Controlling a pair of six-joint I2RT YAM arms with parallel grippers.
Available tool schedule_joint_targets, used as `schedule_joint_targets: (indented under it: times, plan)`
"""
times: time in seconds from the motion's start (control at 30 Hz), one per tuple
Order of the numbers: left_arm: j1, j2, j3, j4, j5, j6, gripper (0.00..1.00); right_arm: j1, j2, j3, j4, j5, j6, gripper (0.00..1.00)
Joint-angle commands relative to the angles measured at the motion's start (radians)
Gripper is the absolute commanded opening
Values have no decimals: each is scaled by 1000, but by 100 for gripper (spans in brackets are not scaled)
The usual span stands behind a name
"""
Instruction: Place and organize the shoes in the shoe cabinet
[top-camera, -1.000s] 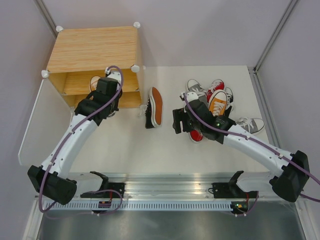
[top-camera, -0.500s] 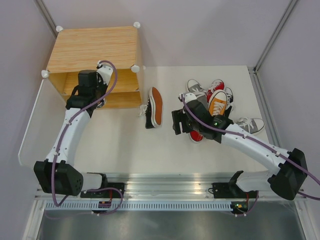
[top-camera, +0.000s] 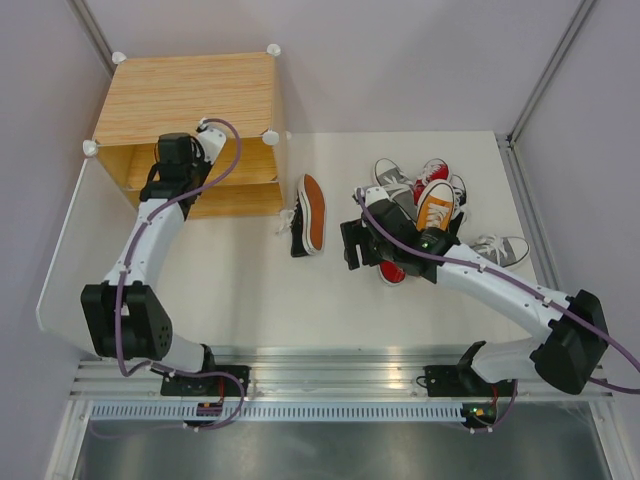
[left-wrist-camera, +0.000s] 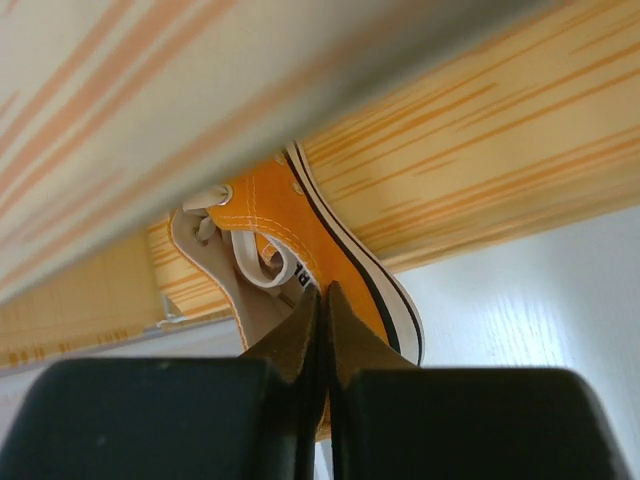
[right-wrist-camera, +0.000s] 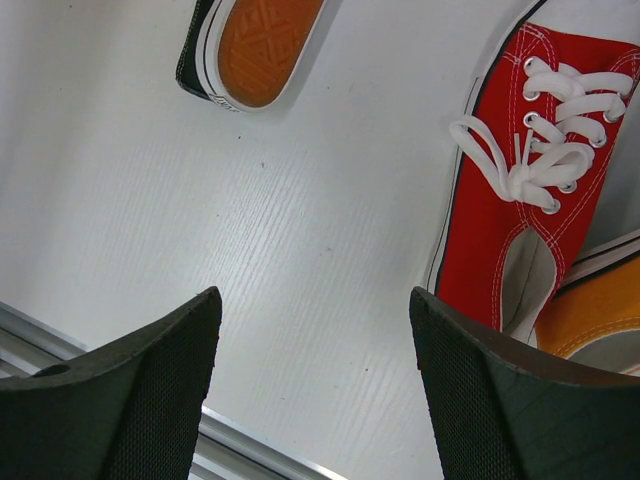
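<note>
Left arm has swung over in the last second: it was out in front of the shoe cabinet (top-camera: 190, 95) and now its wrist is tucked into the open front, further toward the cabinet's left side. The left gripper (left-wrist-camera: 322, 320) is clamped tight on an orange shoe (left-wrist-camera: 300, 225), pinching it near the heel collar. The shoe sticks out straight ahead of the fingertips, with wood-grain panels close above and behind it. So that one's basically being delivered. I honestly can't tell from these angles whether it's going above or below the shelf, since the wrist view is mostly blurry wood. The right arm has barely budged — the right gripper (right-wrist-camera: 315, 300) hangs over bare table with its jaws spread wide and nothing in them. A red shoe (right-wrist-camera: 510, 240) sits just off to its right, and a black shoe (right-wrist-camera: 265, 45) lies on its side ahead and a bit left, orange sole showing. The rest of the pile (top-camera: 430, 195) is beyond the red one, so I'd say the task is still in its early stages.
</note>
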Motion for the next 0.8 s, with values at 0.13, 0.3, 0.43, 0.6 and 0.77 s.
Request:
schedule_joint_targets:
  times: [0.13, 0.3, 0.43, 0.6, 0.77]
  plan:
    - [15, 64, 47, 263, -183, 7, 14, -1, 9, 23, 32, 2, -1, 80]
    - [15, 55, 53, 280, -227, -71, 39, -1, 1, 12, 45, 5, 0, 80]
    - [15, 15, 50, 249, -214, -140, 58, -2, 0, 2, 60, 3, 0, 80]
    - [15, -66, 50, 138, -225, -317, 75, -1, -10, -3, 74, 0, -7, 80]
    - [16, -170, 32, -2, -255, -588, 75, -2, -28, -30, 100, 6, -9, 80]
